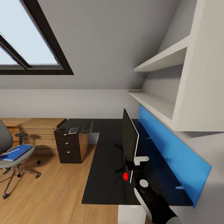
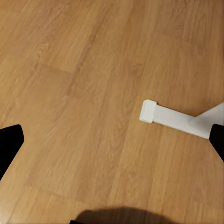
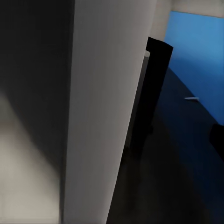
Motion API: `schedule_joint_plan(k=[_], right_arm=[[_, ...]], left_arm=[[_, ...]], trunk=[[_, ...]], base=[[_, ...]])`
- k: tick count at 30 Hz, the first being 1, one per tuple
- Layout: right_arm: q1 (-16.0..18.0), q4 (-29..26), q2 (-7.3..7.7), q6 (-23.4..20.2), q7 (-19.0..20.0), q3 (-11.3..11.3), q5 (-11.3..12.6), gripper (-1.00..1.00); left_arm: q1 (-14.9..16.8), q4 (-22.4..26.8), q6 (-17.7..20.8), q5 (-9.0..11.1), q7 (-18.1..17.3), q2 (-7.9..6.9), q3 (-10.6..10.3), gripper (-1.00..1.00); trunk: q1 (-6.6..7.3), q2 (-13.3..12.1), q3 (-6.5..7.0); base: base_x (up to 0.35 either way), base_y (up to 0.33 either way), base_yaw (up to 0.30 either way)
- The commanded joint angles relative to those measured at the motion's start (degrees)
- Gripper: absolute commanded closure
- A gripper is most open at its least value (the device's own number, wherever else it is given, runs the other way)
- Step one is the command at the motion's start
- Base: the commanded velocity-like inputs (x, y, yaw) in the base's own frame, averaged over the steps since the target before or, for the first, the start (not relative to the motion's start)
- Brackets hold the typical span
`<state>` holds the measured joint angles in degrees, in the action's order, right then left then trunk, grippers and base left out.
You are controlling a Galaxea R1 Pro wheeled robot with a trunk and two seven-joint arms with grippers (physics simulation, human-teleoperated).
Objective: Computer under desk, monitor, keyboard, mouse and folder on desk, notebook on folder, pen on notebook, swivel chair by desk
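Note:
The monitor (image 1: pixel 129 139) stands edge-on on the black desk (image 1: pixel 105 174), its red dot (image 1: pixel 125 176) low on the near corner. My right gripper (image 1: pixel 137 166) sits right behind the monitor's near lower edge; one fingertip (image 3: pixel 217 139) stands well clear of the grey monitor back (image 3: pixel 107 116), so it is open. On the far wing lie the keyboard (image 1: pixel 87 127), a grey notebook (image 1: pixel 73 130) and the mouse (image 1: pixel 62 129). At the left, the swivel chair (image 1: pixel 7 146) carries the blue folder (image 1: pixel 16 152). My left gripper (image 2: pixel 112 140) hangs open over the floor. The computer is out of view; the pen lies on the folder.
A blue back panel (image 1: pixel 174 155) runs along the desk's right side under white wall shelves (image 1: pixel 161 59). Black drawers (image 1: pixel 69 146) stand under the far wing, with low wooden shelving (image 1: pixel 37 130) beside them. The white desk foot (image 2: pixel 172 119) lies on the wood floor (image 1: pixel 53 189).

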<state>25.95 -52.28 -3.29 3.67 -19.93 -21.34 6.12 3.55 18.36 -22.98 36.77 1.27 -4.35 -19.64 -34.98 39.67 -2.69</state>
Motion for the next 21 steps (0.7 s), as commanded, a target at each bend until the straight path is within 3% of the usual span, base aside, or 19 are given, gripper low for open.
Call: schedule_joint_plan(k=[1,21], right_arm=[[0.1,0.1,0.04,0.4,-0.3,-0.2,0.7,-1.00],[0.1,0.7,0.04,0.5,-0.3,-0.3,0.7,-1.00]], left_arm=[[0.1,0.0,-0.2,0.5,0.1,-0.05,-0.5,-1.00],[0.1,0.0,-0.2,0.5,0.1,-0.05,-0.4,-1.00]], trunk=[[-0.02,0.1,-0.10],[-0.02,0.1,-0.10]], base=[[0.011,0.000,0.000],[0.059,0.000,0.000]])
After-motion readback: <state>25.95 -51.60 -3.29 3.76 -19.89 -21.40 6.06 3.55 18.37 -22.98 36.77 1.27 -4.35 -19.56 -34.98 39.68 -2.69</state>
